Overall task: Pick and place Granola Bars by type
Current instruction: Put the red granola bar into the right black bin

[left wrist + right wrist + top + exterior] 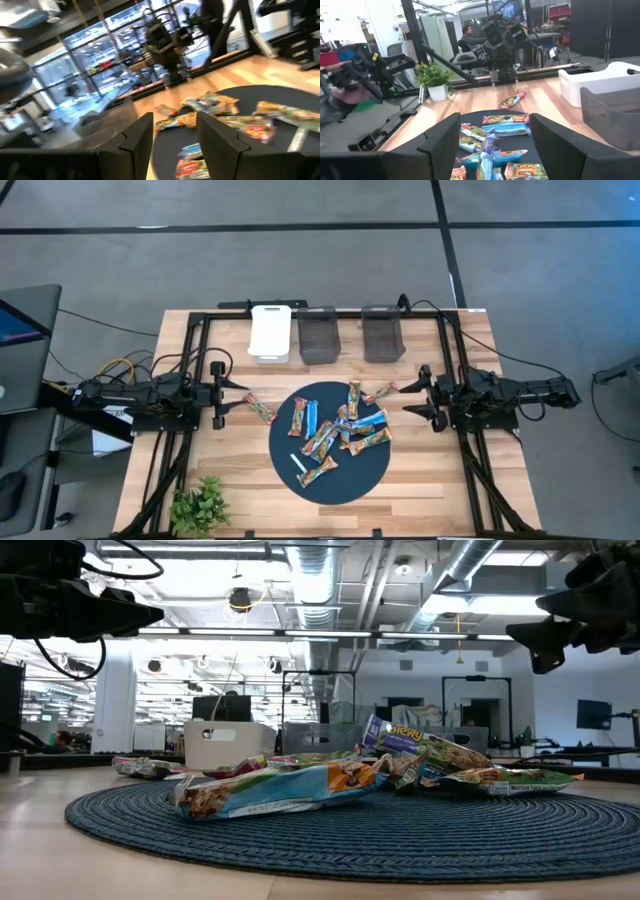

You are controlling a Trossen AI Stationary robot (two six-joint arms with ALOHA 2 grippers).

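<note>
Where wrappers show, granola bar (415, 740) reads "CHEWY"

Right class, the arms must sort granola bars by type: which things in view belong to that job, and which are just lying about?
Belongs to the job:
- wrapped granola bars, blue and orange-brown, piled on the round dark woven mat
- stray bar on the wood
- white plastic bin, probably for sorting
- two dark see-through bins, likewise

Just lying about:
- small green potted plant
- thin white stick
</note>
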